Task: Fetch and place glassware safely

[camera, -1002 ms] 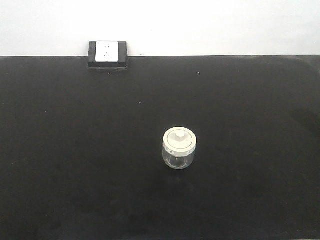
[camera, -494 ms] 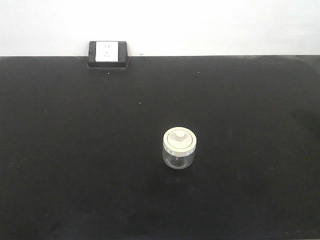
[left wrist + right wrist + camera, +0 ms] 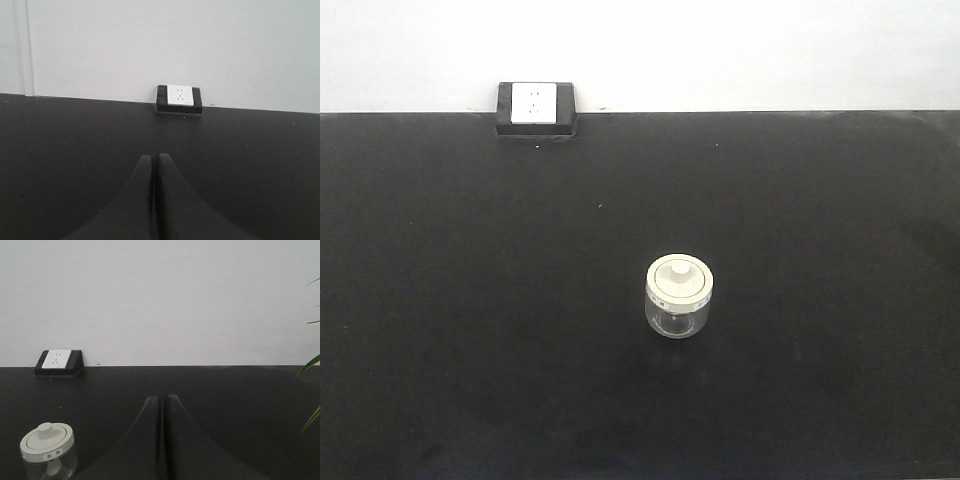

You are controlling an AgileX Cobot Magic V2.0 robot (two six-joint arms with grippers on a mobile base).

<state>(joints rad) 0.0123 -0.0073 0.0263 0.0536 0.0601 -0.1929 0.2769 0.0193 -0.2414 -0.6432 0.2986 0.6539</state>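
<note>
Both claws are pressed closed and carry nothing: our left gripper (image 3: 154, 165) shows its two dark fingers meeting along a thin seam, and our right gripper (image 3: 163, 407) looks the same, with only a hairline between the tips. Neither arm appears in the front view.

Going from largest down, we see the black table (image 3: 470, 330) filling most of that view, with a pale wall (image 3: 740, 50) behind it. Against the wall, at the table's far edge, sits a white socket in a black housing (image 3: 535, 108). A few green leaf tips (image 3: 311, 365) poke in at the right edge of the right wrist view.

Smallest is the glass jar (image 3: 679, 297), upright near the middle of the table and well apart from the socket. From the right wrist it sits low and to the left (image 3: 49, 450), not lined up with the fingers.

We judge it light, rigid, brittle and slick on its clear wall. Its cream lid (image 3: 679, 279) may only rest loose, so the knob is a poor hold. We would open wide and close gently on the glass body just under the lid's rim.
</note>
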